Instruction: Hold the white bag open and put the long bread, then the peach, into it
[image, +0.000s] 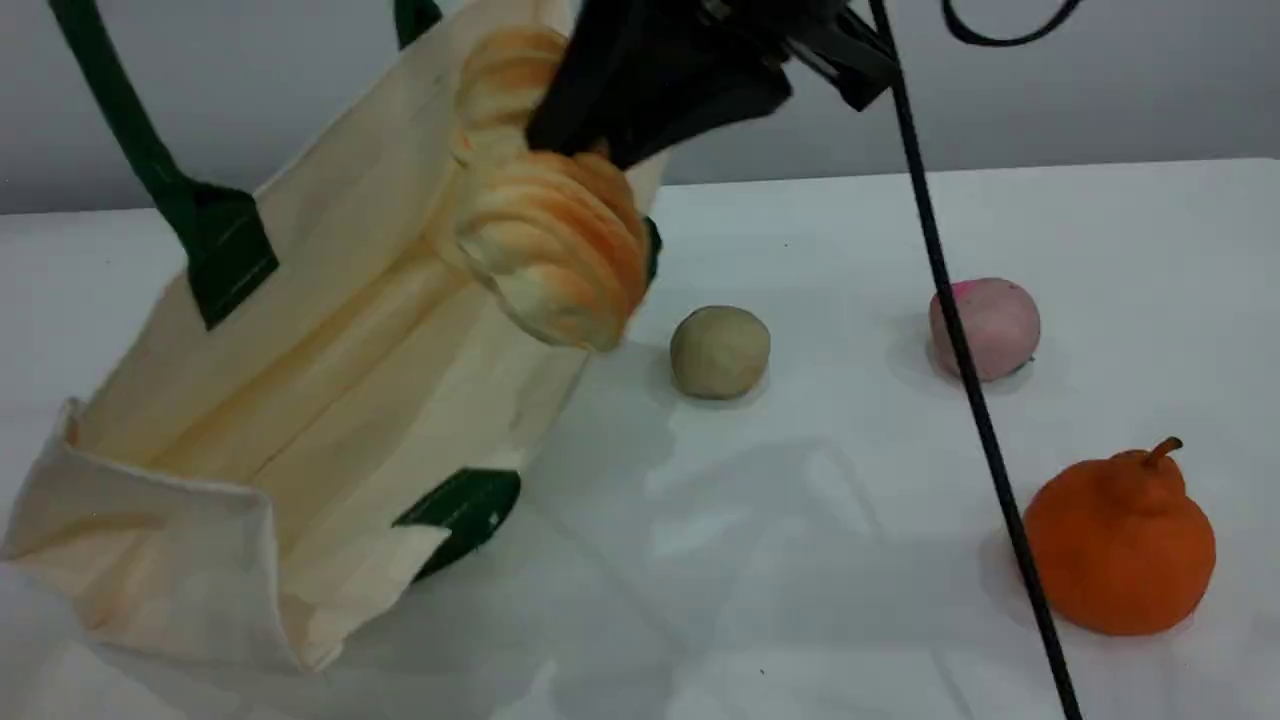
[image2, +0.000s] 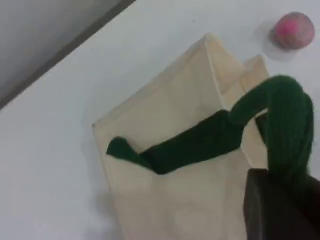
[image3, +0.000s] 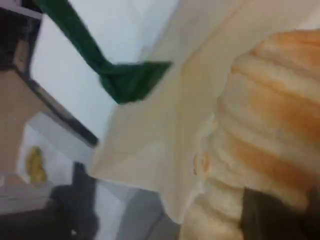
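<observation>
Clamping the long bread (image: 555, 250) across its ridged top, the right gripper (image: 600, 140) holds the loaf off the table (image: 800, 550), tilted, its free end sloping down below the fingers. Just under and to the left of this gripper is the upper edge of the white bag (image: 300, 400). The loaf hangs against that edge and, as far as the views show, is not yet inside. The left gripper (image2: 280, 210) is closed on the green strap handle (image2: 285, 120), which loops down into its fingers, so the bag is held open beneath it, still resting on the table. I judge the holding-open step done and the bread step about halfway. The peach (image: 990, 325) sits on the table well to the right of and below the right gripper, untouched, beyond a beige ball (image: 720, 352) and with an orange fruit (image: 1120, 545) nearby. It comes last.
</observation>
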